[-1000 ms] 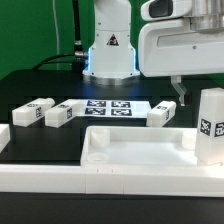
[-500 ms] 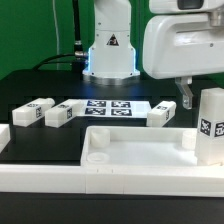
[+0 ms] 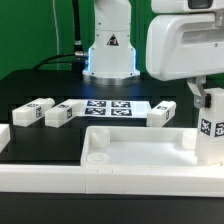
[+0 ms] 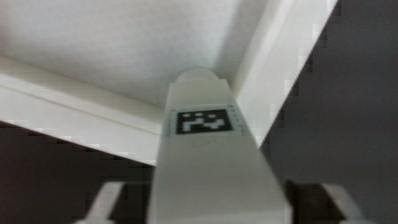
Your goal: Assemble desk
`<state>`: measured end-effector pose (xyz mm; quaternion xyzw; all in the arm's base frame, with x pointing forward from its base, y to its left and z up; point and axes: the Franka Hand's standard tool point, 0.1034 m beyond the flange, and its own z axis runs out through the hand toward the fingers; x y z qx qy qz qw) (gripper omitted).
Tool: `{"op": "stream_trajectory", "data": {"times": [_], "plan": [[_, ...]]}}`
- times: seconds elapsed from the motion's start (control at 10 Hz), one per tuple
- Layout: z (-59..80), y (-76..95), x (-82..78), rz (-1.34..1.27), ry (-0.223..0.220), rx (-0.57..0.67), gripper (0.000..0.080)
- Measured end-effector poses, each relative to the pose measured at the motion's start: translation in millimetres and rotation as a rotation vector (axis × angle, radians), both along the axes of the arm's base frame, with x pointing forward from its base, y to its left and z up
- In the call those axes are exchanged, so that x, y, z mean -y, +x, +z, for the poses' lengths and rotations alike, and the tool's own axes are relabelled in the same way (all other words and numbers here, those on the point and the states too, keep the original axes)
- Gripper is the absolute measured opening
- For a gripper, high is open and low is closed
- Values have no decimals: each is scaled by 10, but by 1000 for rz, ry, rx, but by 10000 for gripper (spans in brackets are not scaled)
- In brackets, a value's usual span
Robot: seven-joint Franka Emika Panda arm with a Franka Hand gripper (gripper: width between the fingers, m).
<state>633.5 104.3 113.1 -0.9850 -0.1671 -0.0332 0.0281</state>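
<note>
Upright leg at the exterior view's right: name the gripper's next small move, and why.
Probably close the gripper on the upright leg: the wrist view shows the leg centred between the fingers, so it looks lined up, but a firm grip is not evident.

The marker board [image 3: 108, 108] behind the desk top [image 3: 140, 150] (a leg [image 3: 62, 114] just beside it)
</note>
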Motion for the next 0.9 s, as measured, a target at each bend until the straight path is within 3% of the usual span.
{"op": "stream_trajectory", "data": {"times": [0.1, 0.4, 0.9], "plan": [[-1, 0, 3, -4, 1, 0, 290], [-3, -1, 3, -55, 7, -4, 290], [-10, -1, 15, -560, 38, -37, 291]]}}
